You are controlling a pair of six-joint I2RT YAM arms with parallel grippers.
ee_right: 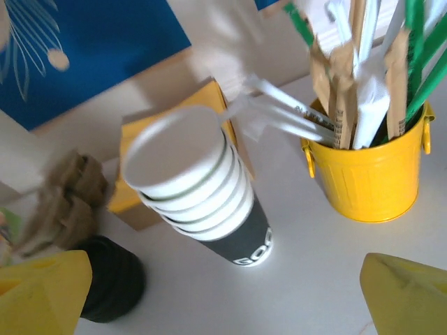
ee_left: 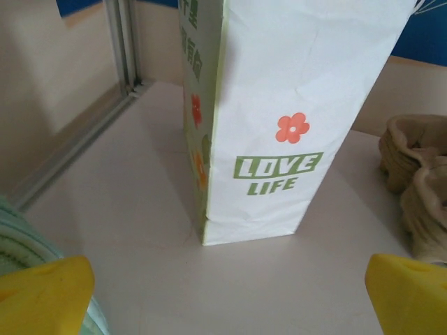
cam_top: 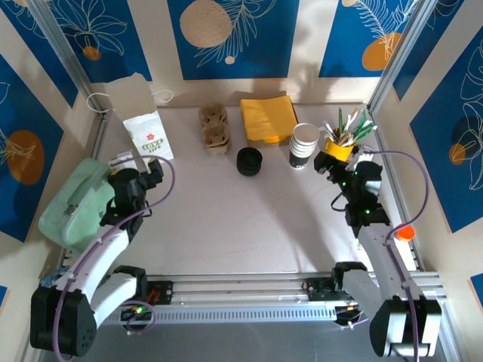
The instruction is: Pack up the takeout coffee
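Takeout coffee point(cam_top: 304, 145) on pale table point(cam_top: 226, 219), blue walls point(cam_top: 234, 38); left claw point(cam_top: 152, 172), right claw point(cam_top: 330, 164) wide

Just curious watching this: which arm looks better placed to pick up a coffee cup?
Probably the right: the right hand, open, sits beside the stacked cups, while the left hand faces the paper bag.

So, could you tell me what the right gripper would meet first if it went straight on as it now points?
Probably the stack of nested paper cups, almost dead ahead of the open right gripper, though depth is unclear. The yellow bucket of straws stands right of that line.
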